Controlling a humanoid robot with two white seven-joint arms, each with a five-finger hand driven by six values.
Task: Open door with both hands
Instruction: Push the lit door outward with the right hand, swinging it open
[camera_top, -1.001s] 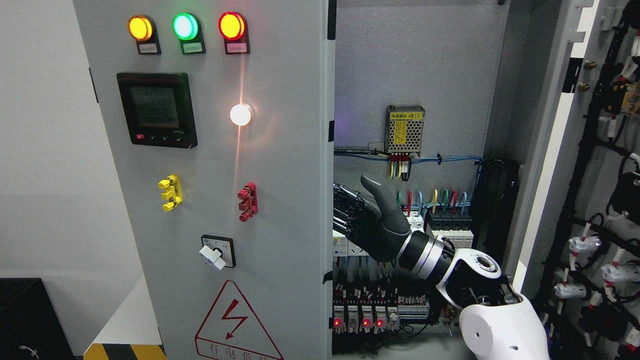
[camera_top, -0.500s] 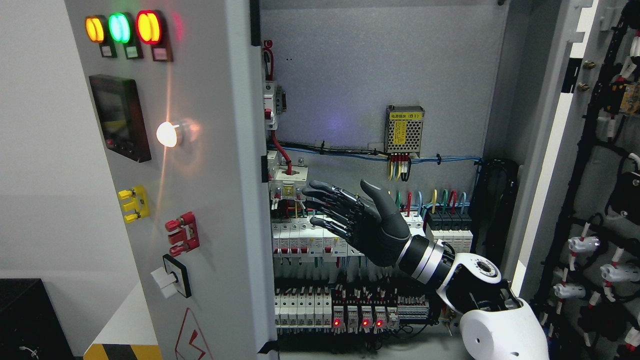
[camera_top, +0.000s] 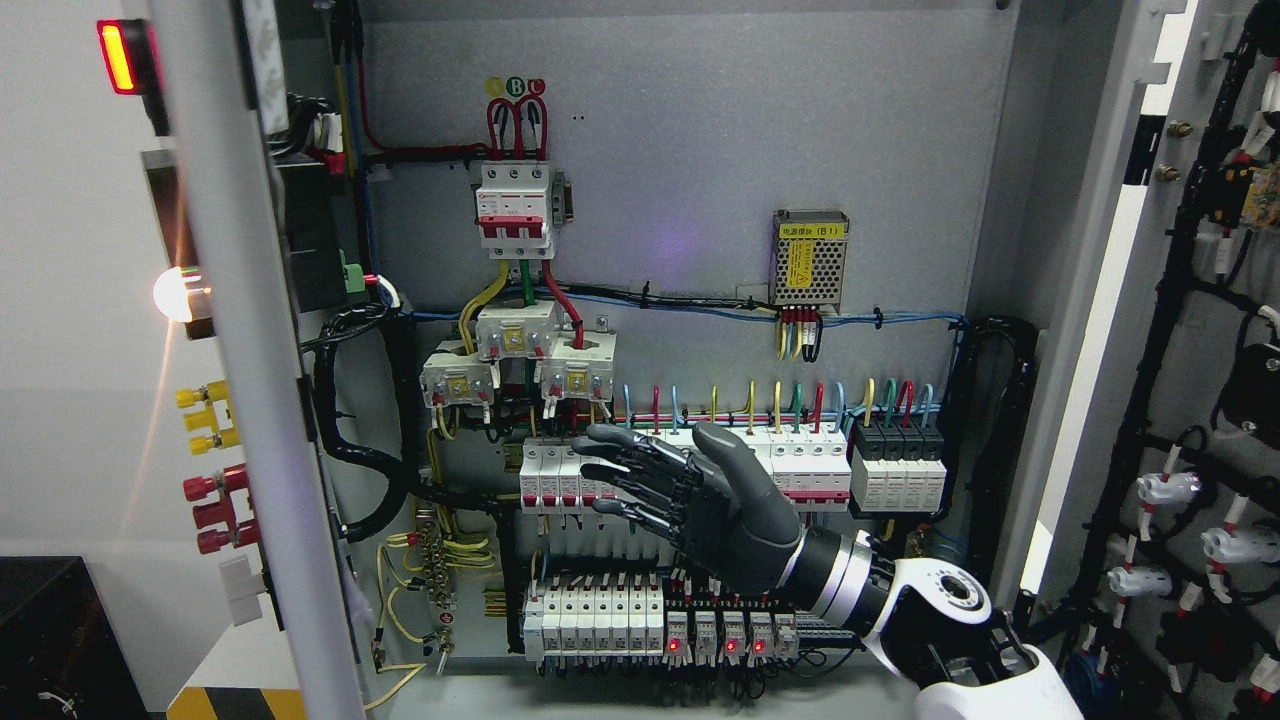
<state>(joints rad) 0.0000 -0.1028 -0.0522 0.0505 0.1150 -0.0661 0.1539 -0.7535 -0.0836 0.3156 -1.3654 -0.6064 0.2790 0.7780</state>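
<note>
The tall grey sheet-metal left door (camera_top: 255, 400) stands edge-on at the left, long axis vertical, its knobbed face turned leftward. The dark grey jointed right hand (camera_top: 690, 490), fingers spread and released, hovers before rows of white plastic breakers (camera_top: 590, 610) in the matte grey cabinet (camera_top: 700, 150).

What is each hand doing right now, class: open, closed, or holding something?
Left hand: not in view.
Right hand: open, fingers spread, holding nothing.
</note>
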